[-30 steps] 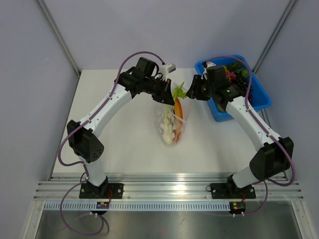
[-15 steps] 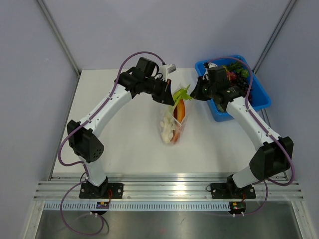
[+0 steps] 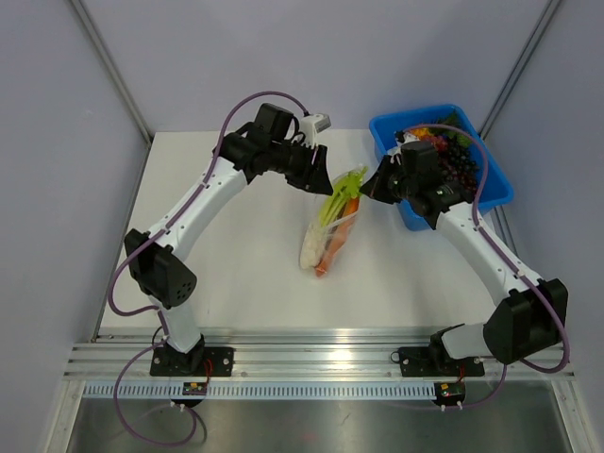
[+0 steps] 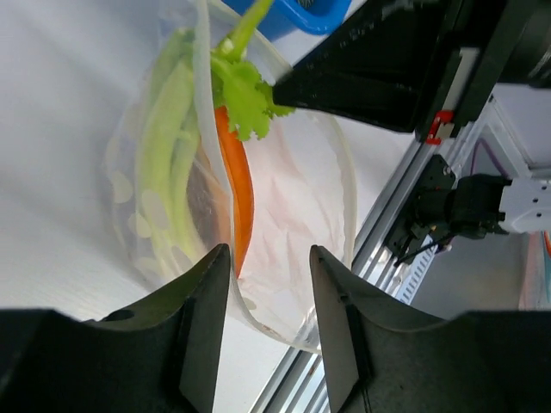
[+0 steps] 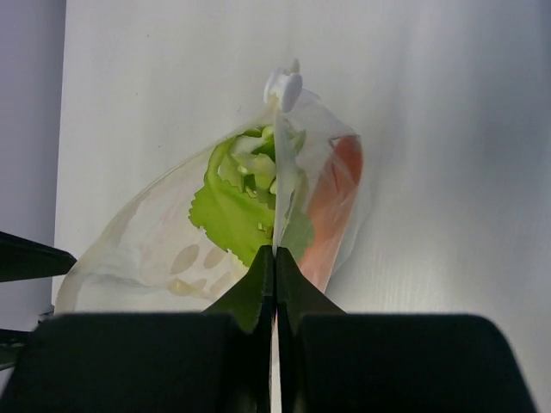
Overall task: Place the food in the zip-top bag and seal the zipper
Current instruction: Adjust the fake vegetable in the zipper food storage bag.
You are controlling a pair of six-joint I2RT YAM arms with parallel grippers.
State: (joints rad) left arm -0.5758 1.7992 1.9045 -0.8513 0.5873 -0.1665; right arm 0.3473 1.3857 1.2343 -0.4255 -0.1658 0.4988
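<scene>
The right gripper (image 5: 274, 262) was clamped on the mouth edge of the zip-top bag (image 5: 120, 258). The left gripper (image 4: 269, 280) hung parted just beside it. Inside (mid-table (image 3: 226, 236)) lay the celery (image 4: 168, 129) and the orange piece (image 4: 241, 189).

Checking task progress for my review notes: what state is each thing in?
zip-top bag: holds both foods, not yet sealed
celery: inside, leaves poking out the mouth
carrot: inside
left gripper: open
right gripper: shut on zip-top bag's edge
blue bin: holding produce
</scene>
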